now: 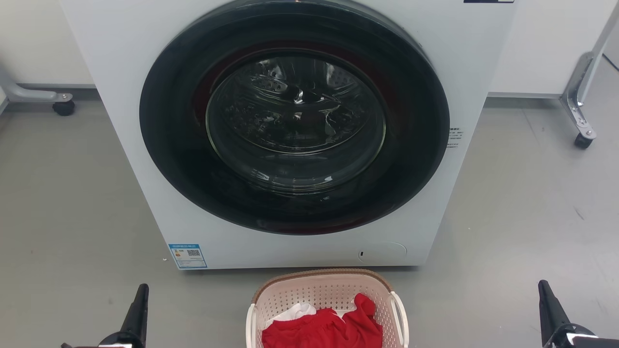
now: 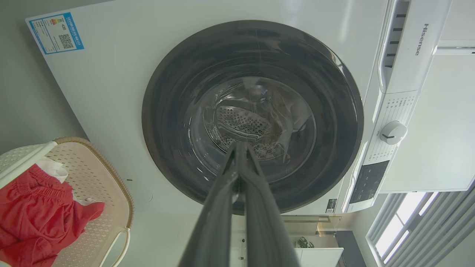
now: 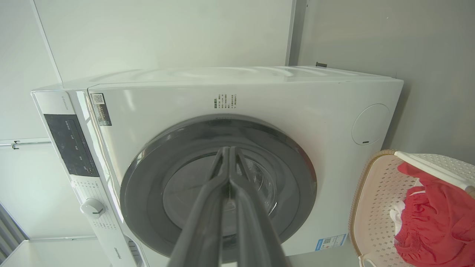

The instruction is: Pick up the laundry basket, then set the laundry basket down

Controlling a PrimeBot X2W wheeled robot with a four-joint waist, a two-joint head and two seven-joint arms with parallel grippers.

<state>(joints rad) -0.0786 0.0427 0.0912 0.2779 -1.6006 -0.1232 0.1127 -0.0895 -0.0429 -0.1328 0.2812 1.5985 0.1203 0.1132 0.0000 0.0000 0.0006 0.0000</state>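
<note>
Right, claws first: the left gripper (image 1: 140, 302) sits at the lower left of the head view, and the left wrist view shows its two long dark fingers pressed together at the tips (image 2: 239, 148), nothing between them. Same story on the other side. The right gripper (image 1: 549, 309) is at the lower right, and in its own wrist view the fingers meet at the tips (image 3: 228, 150), empty as well. Both point toward the washing machine (image 1: 295, 145), whose round dark door ring (image 1: 169, 145) is closed, with the metal drum glinting behind the glass.

Moving outward, the laundry basket (image 1: 314, 290) stands on the grey floor (image 1: 58, 203) just in front of the machine, between the two grippers and well apart from each. Its brown woven-look rim curves along the far edge, and white handles (image 1: 401, 314) show at the sides. Inside lies a red garment (image 1: 329, 328) over a white cloth (image 1: 295, 311). The left wrist view catches the basket (image 2: 96, 174) at its lower left, the right wrist view has it (image 3: 374, 193) at the right edge.

Further out, a blue label (image 1: 187, 255) sits low on the machine's front, a white control knob (image 2: 393, 132) is on its panel, and castered metal legs (image 1: 583, 140) stand off to the sides.
</note>
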